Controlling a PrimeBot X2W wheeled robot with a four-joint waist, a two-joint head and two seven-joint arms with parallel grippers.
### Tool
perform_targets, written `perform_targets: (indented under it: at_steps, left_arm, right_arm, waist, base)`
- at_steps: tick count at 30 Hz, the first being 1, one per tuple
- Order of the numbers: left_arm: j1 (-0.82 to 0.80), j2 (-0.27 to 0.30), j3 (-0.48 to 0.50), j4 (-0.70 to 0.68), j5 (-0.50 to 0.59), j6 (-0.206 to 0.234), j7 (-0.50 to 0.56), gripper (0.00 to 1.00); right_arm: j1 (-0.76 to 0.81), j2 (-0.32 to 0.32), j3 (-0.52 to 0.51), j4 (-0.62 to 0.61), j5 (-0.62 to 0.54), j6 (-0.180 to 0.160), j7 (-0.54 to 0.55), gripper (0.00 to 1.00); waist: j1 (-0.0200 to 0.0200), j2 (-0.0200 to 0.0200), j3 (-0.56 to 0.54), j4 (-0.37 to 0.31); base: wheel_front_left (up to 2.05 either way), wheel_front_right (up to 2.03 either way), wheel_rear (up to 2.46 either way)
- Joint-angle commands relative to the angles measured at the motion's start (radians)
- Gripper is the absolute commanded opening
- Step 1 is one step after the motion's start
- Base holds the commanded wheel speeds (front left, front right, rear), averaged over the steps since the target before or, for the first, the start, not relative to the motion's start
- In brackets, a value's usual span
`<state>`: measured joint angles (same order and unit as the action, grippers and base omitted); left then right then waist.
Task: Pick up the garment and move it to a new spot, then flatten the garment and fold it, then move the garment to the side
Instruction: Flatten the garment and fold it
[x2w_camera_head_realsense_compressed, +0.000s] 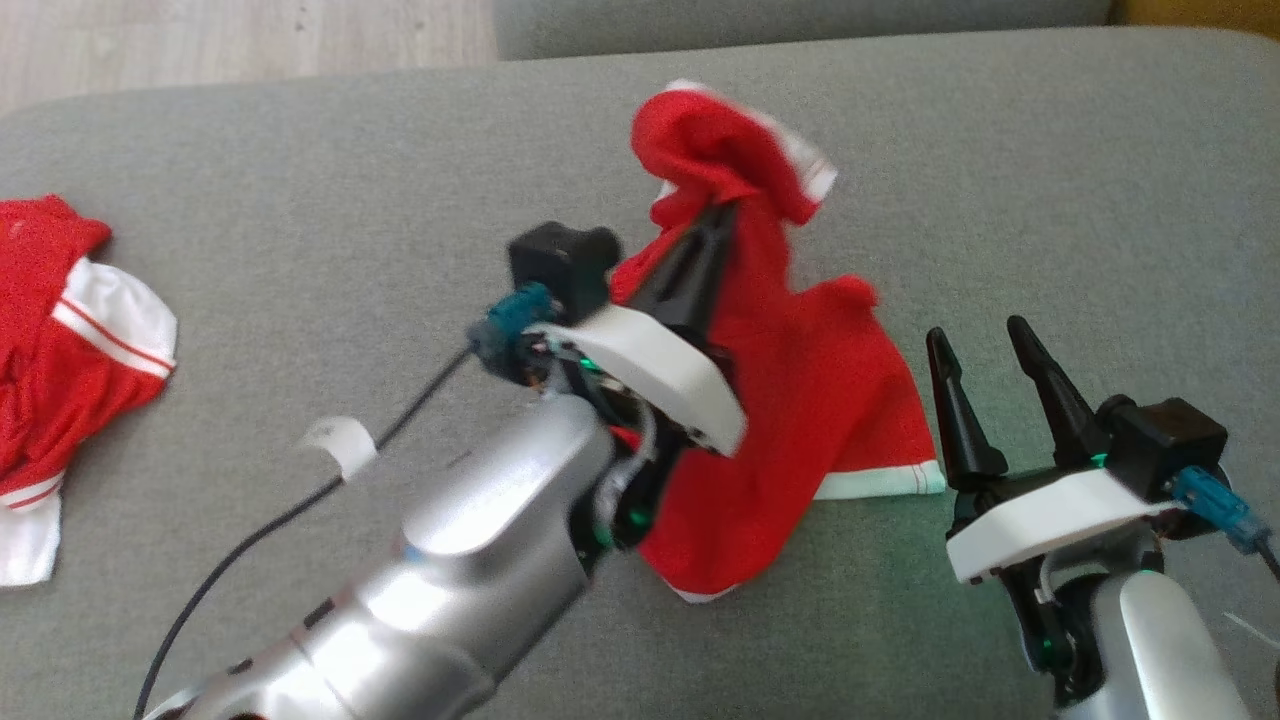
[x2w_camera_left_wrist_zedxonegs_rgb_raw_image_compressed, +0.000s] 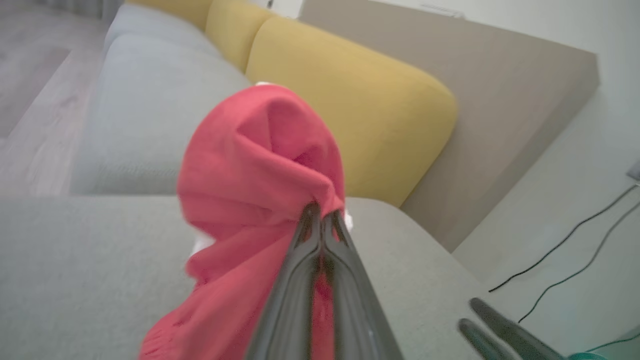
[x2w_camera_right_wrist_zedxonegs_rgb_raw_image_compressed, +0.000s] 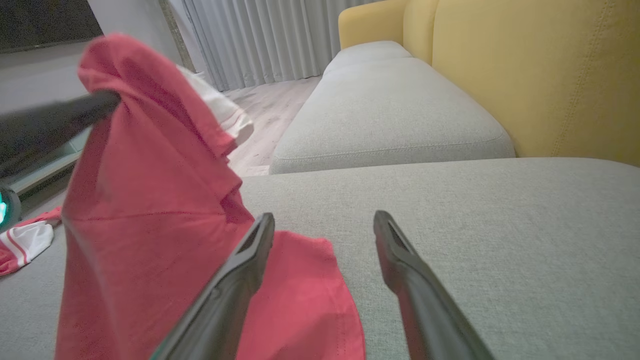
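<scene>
Over the grey sofa cushion, my left fingers are clenched on a bunch of the red garment near its top. The cloth hangs from them in a peak, while its lower edge with the white band trails on the cushion. My right fingers stand spread, holding nothing, just beside that hem.

I judge this to be the first step: the grasp is made, but the carry to a new spot is not yet done. The next move calls for lifting until the hem clears the cushion, then setting the garment down where there is room to spread it, away from the other red-and-white garment at my far left, which the frame edge cuts off.

The cloth wraps over my fingertips, so I cannot tell how many layers I have pinched, or which part of the garment this is. In the head view my own wrist covers its left side.
</scene>
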<state>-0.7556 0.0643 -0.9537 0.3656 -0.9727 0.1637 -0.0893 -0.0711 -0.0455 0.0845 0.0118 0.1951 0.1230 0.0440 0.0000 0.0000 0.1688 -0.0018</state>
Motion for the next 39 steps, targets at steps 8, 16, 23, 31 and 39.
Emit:
perform_targets:
  at_steps: [8,16,23,31,39]
  left_arm:
    - [0.015,0.129,-0.046,-0.382,0.120,0.187,0.086,0.00]
    - [0.015,0.171,0.026,-0.210,0.098,0.227,0.071,0.00]
    - [-0.065,0.154,0.108,0.104,0.094,0.193,-0.043,0.00]
    - [-0.131,0.125,0.166,0.338,0.084,0.102,-0.146,0.94]
    - [-0.069,0.061,0.211,0.394,0.046,-0.048,-0.171,1.00]
  right_arm:
    - [-0.010,-0.005,0.016,-0.048,0.005,0.008,0.003,1.00]
    - [-0.025,-0.005,0.035,-0.052,0.010,0.008,0.003,1.00]
    - [-0.047,-0.005,0.057,-0.043,0.016,0.008,-0.005,1.00]
    - [-0.060,-0.005,0.057,-0.033,0.015,0.008,-0.011,1.00]
    - [-0.058,-0.005,0.050,-0.026,0.012,0.008,0.000,1.00]
  waist:
    - [0.0000,0.0000,-0.021,0.014]
    - [0.0000,0.0000,0.009,-0.030]
    - [0.0000,0.0000,0.044,-0.092]
    - [0.0000,0.0000,0.062,-0.109]
    - [0.0000,0.0000,0.027,-0.052]
  base:
    - [0.00,0.00,0.00]
    - [0.00,0.00,0.00]
    - [0.00,0.00,0.00]
    - [0.00,0.00,0.00]
    - [0.00,0.00,0.00]
